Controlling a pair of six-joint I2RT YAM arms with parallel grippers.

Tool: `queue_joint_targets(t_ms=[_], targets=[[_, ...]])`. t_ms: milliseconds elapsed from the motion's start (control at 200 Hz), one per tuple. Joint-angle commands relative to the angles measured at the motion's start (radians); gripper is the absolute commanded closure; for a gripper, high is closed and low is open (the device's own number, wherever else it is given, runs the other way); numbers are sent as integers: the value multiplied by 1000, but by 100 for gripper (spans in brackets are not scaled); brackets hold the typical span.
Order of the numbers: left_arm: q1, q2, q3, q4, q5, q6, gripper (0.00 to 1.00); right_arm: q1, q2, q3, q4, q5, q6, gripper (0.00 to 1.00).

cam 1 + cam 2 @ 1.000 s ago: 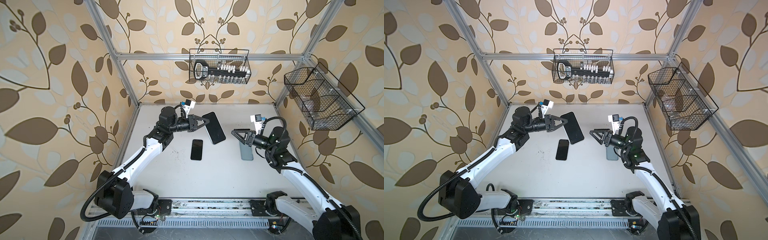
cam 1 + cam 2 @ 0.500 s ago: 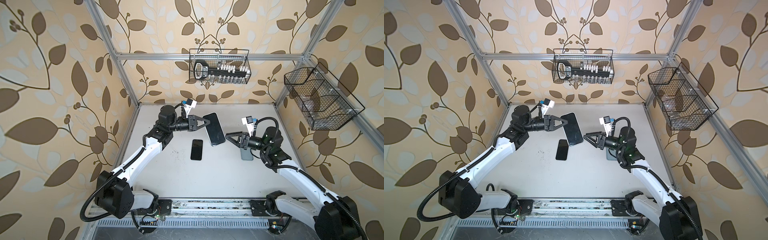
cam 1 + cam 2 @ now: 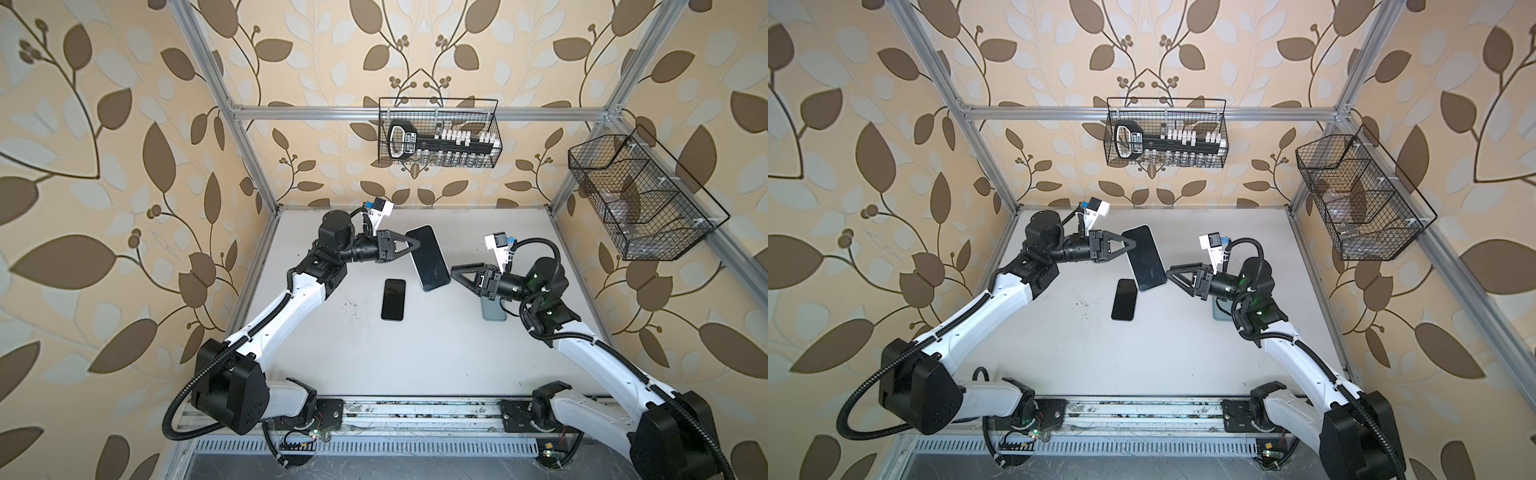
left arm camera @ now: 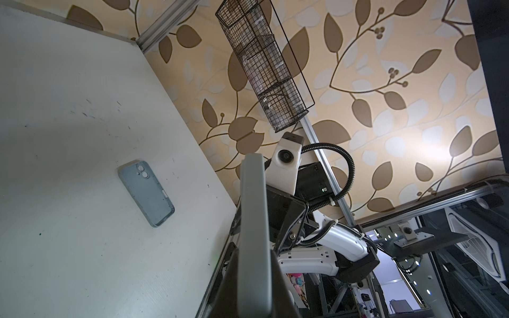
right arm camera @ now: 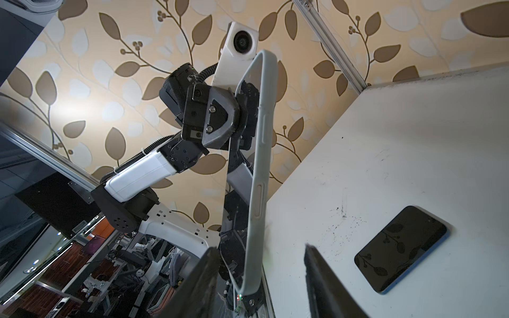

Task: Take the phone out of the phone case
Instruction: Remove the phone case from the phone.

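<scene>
At the centre of both top views, clear of the white table (image 3: 415,353), the cased phone (image 3: 430,259) hangs in the air with its dark screen up and its long axis running from upper left to lower right. The left gripper (image 3: 409,245) is clamped tight on its left long edge, in the upper half, and carries the whole weight.

The right gripper (image 3: 455,272) sits just beside the lower right corner. In the right wrist view its fingers (image 5: 203,275) stand about half apart with the lower end of the pale case (image 5: 260,165) between them. It grips nothing, and whether a pad already touches the rim I cannot tell.

Low in the frame, a bare phone (image 3: 393,299) lies flat on the table, and an empty case (image 4: 146,192) lies flat under the right arm. Both are apart from the held one.

The phone is likely stiff, dense for its size and slick on the glass. The case looks soft and rubbery, with a lip that should flex. The best hold is probably that lip at the lower corner, peeled back off the glass. Pinching front and back together there would only press the phone deeper in. With a single edge clamp holding everything, a hard pull could twist the phone loose and drop it.
</scene>
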Motion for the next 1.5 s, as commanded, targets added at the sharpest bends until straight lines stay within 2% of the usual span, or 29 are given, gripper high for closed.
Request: queue_joint_targets(t_ms=[0, 150, 280, 440, 580, 685, 920, 1085, 1205, 1495], targets=[[10, -22, 32, 91, -21, -11, 100, 28, 5, -50, 199, 90, 149, 46], [11, -25, 16, 156, -41, -52, 100, 79, 10, -58, 245, 196, 183, 45], [13, -12, 40, 132, -11, -35, 100, 67, 1, -18, 150, 157, 122, 45], [17, -3, 99, 6, 62, 64, 100, -34, -29, 114, -200, -9, -85, 46], [17, 27, 184, -206, 119, 229, 100, -50, 36, 285, -648, -132, -396, 48], [19, 45, 229, -309, 141, 322, 100, -51, 54, 313, -703, -182, -465, 48], [19, 91, 284, -385, 255, 393, 100, -26, 126, 386, -965, -206, -714, 49], [19, 138, 363, -596, 285, 562, 100, 21, 148, 409, -1062, -234, -845, 49], [20, 165, 433, -782, 282, 705, 100, 41, 143, 417, -1071, -256, -879, 51], [20, 168, 424, -784, 271, 712, 100, 84, 146, 426, -1038, -276, -882, 53]])
